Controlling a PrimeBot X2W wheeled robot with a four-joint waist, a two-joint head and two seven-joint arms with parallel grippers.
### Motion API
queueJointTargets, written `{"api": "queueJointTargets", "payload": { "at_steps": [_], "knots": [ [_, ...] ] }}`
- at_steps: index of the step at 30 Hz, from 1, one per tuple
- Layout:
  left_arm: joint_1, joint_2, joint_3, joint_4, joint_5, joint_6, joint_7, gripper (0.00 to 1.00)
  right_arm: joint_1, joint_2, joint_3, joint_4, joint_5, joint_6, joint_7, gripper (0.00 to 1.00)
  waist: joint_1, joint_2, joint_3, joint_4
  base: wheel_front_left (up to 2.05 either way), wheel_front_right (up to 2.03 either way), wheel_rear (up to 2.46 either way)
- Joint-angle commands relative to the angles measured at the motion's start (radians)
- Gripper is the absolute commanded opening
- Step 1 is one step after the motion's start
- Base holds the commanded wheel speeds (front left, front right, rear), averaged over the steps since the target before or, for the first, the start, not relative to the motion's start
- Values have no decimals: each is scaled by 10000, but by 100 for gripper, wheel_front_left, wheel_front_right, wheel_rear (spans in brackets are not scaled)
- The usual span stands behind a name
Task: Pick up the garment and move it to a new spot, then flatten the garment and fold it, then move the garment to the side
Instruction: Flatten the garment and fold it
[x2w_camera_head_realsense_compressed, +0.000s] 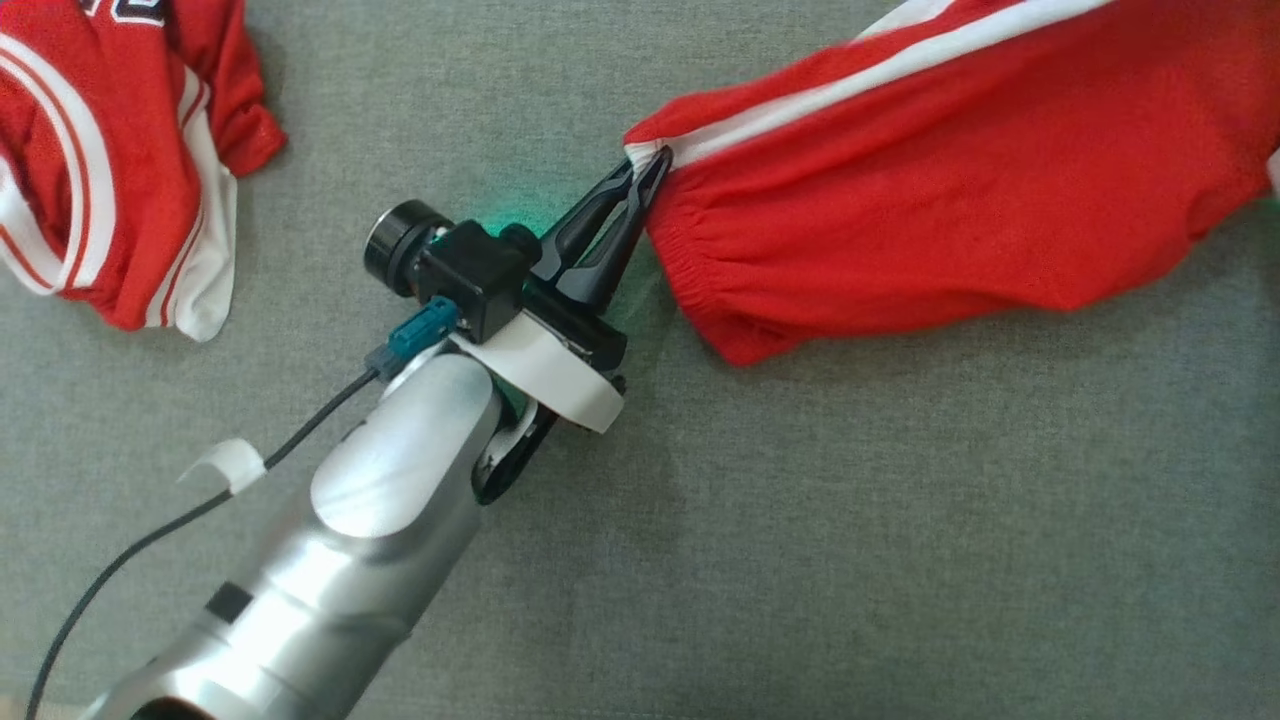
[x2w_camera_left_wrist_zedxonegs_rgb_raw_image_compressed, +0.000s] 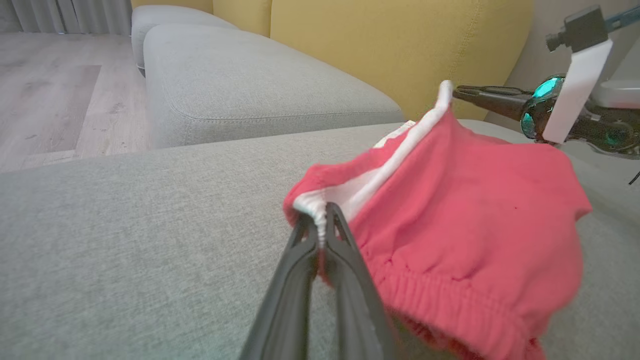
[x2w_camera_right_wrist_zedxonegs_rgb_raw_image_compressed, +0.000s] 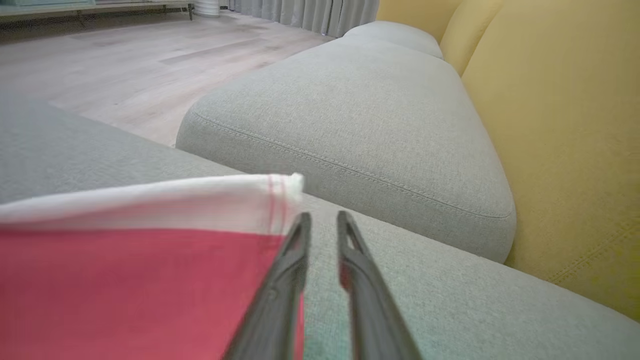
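– Red knit garment (x2w_camera_head_realsense_compressed: 950, 180) with a white side stripe and gathered elastic hem: runs from centre out toward 2 o'clock in the head view, on the grey woven sofa seat (x2w_camera_head_realsense_compressed: 900, 520). Stage?
– Early, by my reading. It is strung out long but not flat. The cloth is puckered at the hem, and the left wrist view has it tented up. Flattening unfinished, no fold made, shift to the side not begun.
– Left arm?
– Pale forearm enters from 7 o'clock, wrist low over the seat, left gripper (x2w_camera_head_realsense_compressed: 648, 162) pointing to 1 o'clock. Fingers pinched almost together on the white-striped hem corner, cloth plainly between them.
– Right side?
– Right gripper (x2w_camera_right_wrist_zedxonegs_rgb_raw_image_compressed: 323, 216) lies level along the seat, aimed toward the grey seat cushion, the mustard-yellow backrest (x2w_camera_right_wrist_zedxonegs_rgb_raw_image_compressed: 575, 150) off to the right. Fingers a narrow gap apart, nothing between them. The garment's far white-banded corner sits just beside the tip, at 10 o'clock in the right wrist view. Touching or not, cannot tell: blurred.
– Anything else on the seat?
– A second crumpled red-and-white top (x2w_camera_head_realsense_compressed: 110, 190) at 10 o'clock in the head view, well apart from the work.
– Risk?
– With one corner pinned, I judge the slack end may slump and crease.
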Motion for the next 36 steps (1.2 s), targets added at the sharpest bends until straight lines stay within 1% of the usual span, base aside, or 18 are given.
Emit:
{"api": "queueJointTargets", "payload": {
  "at_steps": [1,6,9,12,13,17,18,19,21,22,25,28,33,36],
  "knots": [
    [-168,111,426,-165,-84,27,-95,100,-45,-79,84,-48,140,-7,-203,100,-1,0,-19,28,0,0,0],
    [205,-72,710,-151,-160,290,-142,100,49,39,291,623,894,-7,-558,100,-1,0,-165,97,0,0,0],
    [539,-135,993,-446,73,647,-154,100,269,67,410,963,1563,-7,-527,100,-1,0,-265,165,0,0,0],
    [1082,-275,1477,-959,364,1086,-157,100,491,82,688,1190,2278,-7,-245,100,-1,0,-346,301,0,0,0],
    [1082,-275,1477,-959,364,1086,-157,100,491,82,688,1190,2278,-7,-245,100,-1,0,-346,301,0,0,0],
    [1854,-491,2122,-1713,953,1584,-158,100,743,70,1094,1425,3373,-7,508,100,-1,0,-442,554,0,0,0],
    [2060,-553,2288,-1939,1115,1702,-158,100,809,55,1201,1501,3629,-7,755,96,-1,0,-475,622,0,0,0],
    [2270,-616,2458,-2186,1259,1803,-158,100,863,20,1287,1575,3844,-7,945,77,-1,0,-510,691,0,0,0],
    [2680,-712,2753,-2658,1637,2022,-159,100,975,-73,1495,1692,4155,-7,1254,12,-1,0,-597,808,0,0,0],
    [2879,-751,2895,-2889,1833,2140,-159,100,1042,-110,1601,1734,4300,-7,1383,0,-1,0,-659,852,0,0,0],
    [3526,-835,3289,-3469,2270,2473,-159,100,1230,-163,1706,1907,4746,-7,1476,0,-1,0,-922,906,0,0,0],
    [4185,-876,3558,-3799,2494,2696,-159,100,1362,-188,1710,2214,4871,-7,1068,0,-1,0,-1287,803,0,0,0],
    [5187,-897,3900,-4111,2724,2906,-160,100,1687,-121,1735,2829,4899,-7,492,0,-1,0,-2010,330,0,0,0],
    [5618,-900,4009,-4189,2815,2995,-160,100,1924,-286,1766,3016,4953,-7,278,0,-1,0,-2323,15,0,0,0]
  ]
}}
